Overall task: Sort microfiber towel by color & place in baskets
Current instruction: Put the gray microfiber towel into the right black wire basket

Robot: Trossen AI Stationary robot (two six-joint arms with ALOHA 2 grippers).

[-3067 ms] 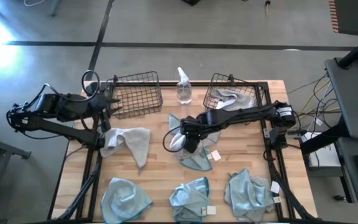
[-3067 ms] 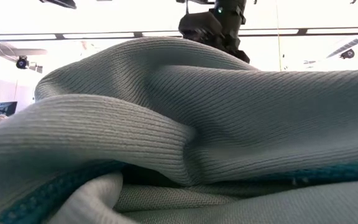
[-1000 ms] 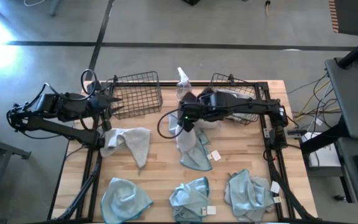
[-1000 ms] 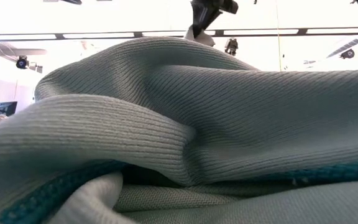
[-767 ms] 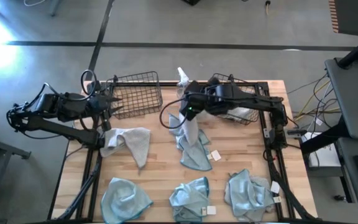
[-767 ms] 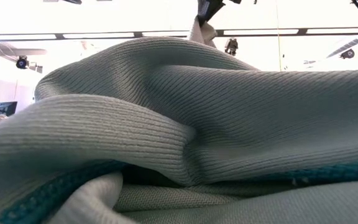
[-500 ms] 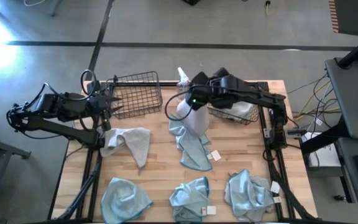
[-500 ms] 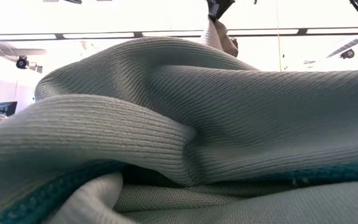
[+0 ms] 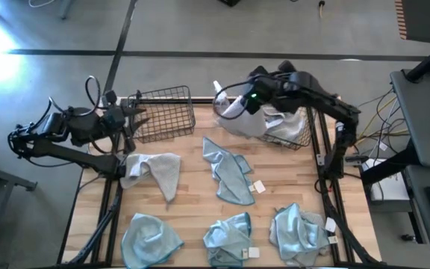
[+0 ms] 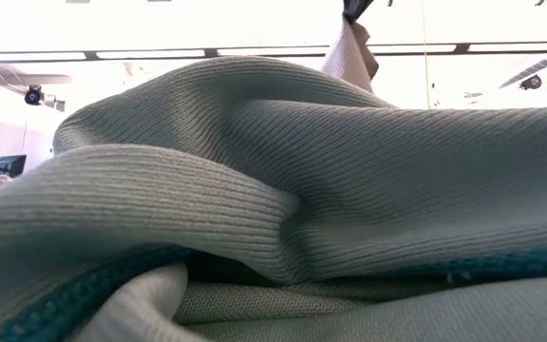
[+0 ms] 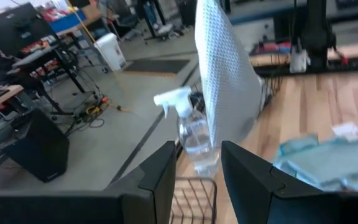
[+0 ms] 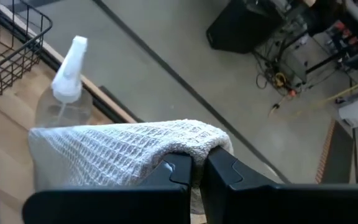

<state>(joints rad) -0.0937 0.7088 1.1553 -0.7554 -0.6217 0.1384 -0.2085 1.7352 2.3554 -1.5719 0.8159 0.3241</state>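
Note:
My right gripper (image 9: 246, 99) (image 12: 193, 168) is shut on a pale grey-white microfiber towel (image 9: 241, 123) (image 11: 225, 81), held in the air between the spray bottle and the right basket (image 9: 298, 134). That basket holds another grey-white towel (image 9: 290, 119). My left gripper (image 9: 136, 119) (image 11: 197, 180) stands open at the left basket (image 9: 163, 112), touching nothing. On the table lie a grey-white towel (image 9: 155, 170) and several teal ones (image 9: 230, 175) (image 9: 149, 237). The low view shows the hanging towel's upper part (image 10: 351, 52). My right gripper pinches a bunched fold at the towel's top (image 12: 185, 142) between its two fingers. The fingers come from the table's right side, slanting down. The rest of the towel (image 9: 239, 127) hangs slack below them, clear of the table.
A clear spray bottle (image 9: 219, 104) (image 12: 61, 93) stands at the far edge between the baskets, just left of the hanging towel. Teal towels (image 9: 228, 237) (image 9: 297, 232) lie along the near edge. A teal-grey towel (image 10: 254, 190) fills the low view.
My right gripper has risen and gone toward the table's far right, toward the right basket, after closing. The grey-white towel has been drawn up off the teal towel at mid-table and now hangs clear. The teal towel has stayed where it lay.

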